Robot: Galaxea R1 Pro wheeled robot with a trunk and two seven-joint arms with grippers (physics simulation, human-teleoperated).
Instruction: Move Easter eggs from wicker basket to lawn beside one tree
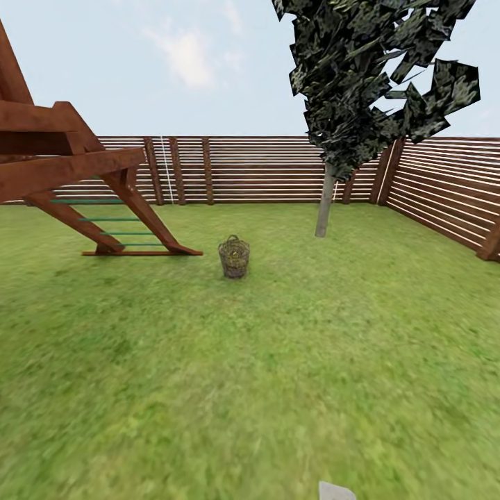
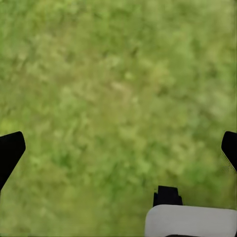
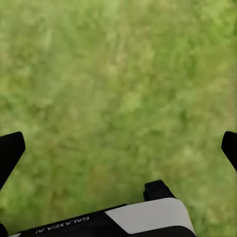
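Both arms are tucked down. Left gripper (image 2: pixel 118 148) and right gripper (image 3: pixel 118 148) each look straight at bare lawn (image 1: pixel 250 389). Fingertips sit at opposite edges of each wrist view, so I read both as wide open with nothing in them.

The near ground is just open grass with no obstacles. I'm well short of everything.

Wicker basket (image 1: pixel 234 257) stands upright mid-field, a bit left of centre, near the foot of the wooden play frame (image 1: pixel 83 187). There's a yellowish tint through the weave that may be the eggs, but it's too small to count or confirm.

Tree (image 1: pixel 324 201) with dark foliage is further back and to the right of the basket, short of the fence (image 1: pixel 278 170). The two are apart but not far, so the carry should be short.

Risks as I see them:
- If I drive in too fast or off-line, the base nudges the basket and tips it, and the eggs roll out on the grass.
- If I stop too close to the frame's foot, the left arm has little room to swing.
- The basket is narrow and open-weave, so a finger could snag the rim or handle on the way in and lift the whole thing.
- Eggs are round, so a pinch that's off-centre squirts them out. Dropped by the tree, they may roll away from the trunk.
- I can't see the arms from the head camera, so I'm blind on reach until I tilt down.
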